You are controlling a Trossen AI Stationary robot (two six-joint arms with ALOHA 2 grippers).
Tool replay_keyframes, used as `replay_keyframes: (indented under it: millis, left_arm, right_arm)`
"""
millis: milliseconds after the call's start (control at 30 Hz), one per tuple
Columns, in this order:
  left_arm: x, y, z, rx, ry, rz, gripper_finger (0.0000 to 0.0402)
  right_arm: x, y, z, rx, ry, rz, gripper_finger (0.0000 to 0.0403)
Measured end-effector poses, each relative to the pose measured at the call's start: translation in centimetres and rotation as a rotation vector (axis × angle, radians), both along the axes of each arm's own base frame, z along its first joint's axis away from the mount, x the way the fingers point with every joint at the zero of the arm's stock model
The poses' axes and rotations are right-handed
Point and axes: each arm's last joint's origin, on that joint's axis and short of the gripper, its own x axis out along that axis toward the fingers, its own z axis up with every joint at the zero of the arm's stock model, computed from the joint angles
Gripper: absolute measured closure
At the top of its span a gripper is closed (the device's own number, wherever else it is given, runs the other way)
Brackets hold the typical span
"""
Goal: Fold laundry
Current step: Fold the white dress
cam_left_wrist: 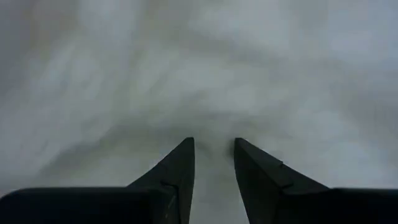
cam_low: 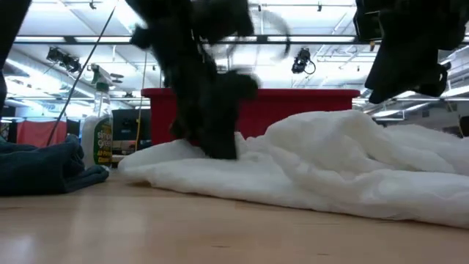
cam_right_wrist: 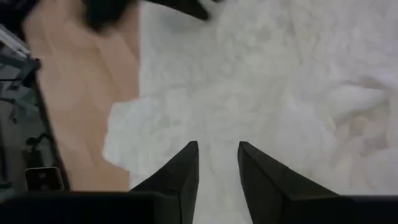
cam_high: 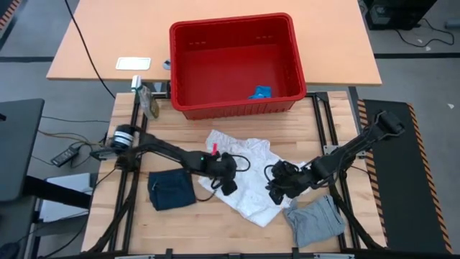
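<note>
Your left tool (cam_left_wrist: 214, 163) points straight into the white cloth (cam_left_wrist: 199, 68), which fills everything ahead of it as soft, blurred folds. You see its two dark fingers (cam_left_wrist: 173, 171) standing a narrow gap apart, with a strip of white cloth showing between them. Their tips look pressed into the fabric, but you cannot tell whether any cloth is pinched.

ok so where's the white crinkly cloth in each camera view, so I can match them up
High view: white cloth lies mid-table between both grippers, below the red basket.
Low view: it sprawls across the middle and right, the basket behind.
Left wrist view: it fills the frame.
Right wrist view: it covers most of the picture.
Shared landmark: the red basket, in the high and low views only.
</note>
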Motion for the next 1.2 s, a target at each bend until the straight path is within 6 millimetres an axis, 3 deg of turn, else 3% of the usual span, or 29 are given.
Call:
replay_keyframes:
  millis: [133, 300, 400, 533, 733, 1033, 1133, 1200]
  left_arm:
    - [-1.3, 2.0, -1.8, -0.022, 0.204, 0.187, 0.0288]
    - [-3.8, 2.9, -1.6, 0.047, 0.410, 0.306, 0.0288]
    - [-4.7, 2.7, -1.0, 0.043, 0.451, 0.344, 0.0288]
    - [-4.6, 1.8, 0.2, 0.007, 0.373, 0.349, 0.0288]
    - [-3.7, 1.1, 0.5, -0.064, 0.282, 0.305, 0.0288]
    - [-3.5, 1.9, 0.6, -0.058, 0.280, 0.298, 0.0288]
    - [-3.6, 2.1, 0.6, -0.050, 0.292, 0.286, 0.0288]
    - [-3.7, 2.2, 0.6, -0.045, 0.301, 0.283, 0.0288]
  right_arm:
    - [0.1, 0.0, 0.1, -0.002, -0.013, 0.010, 0.0255]
    - [1.0, 0.5, -1.0, 0.015, -0.012, 0.004, 0.0204]
    - [2.0, 0.9, -1.8, 0.008, -0.037, 0.014, 0.0173]
    - [3.7, 0.8, -3.1, -0.029, -0.088, 0.011, 0.0157]
    - [6.8, 0.4, -3.5, -0.221, -0.249, 0.204, 0.0158]
    - [11.4, -0.8, -6.3, -0.323, -0.117, 0.385, 0.0163]
    - [12.1, -1.1, -6.7, -0.265, -0.026, 0.325, 0.0199]
    - [12.1, -1.1, -6.4, -0.212, 0.052, 0.296, 0.0254]
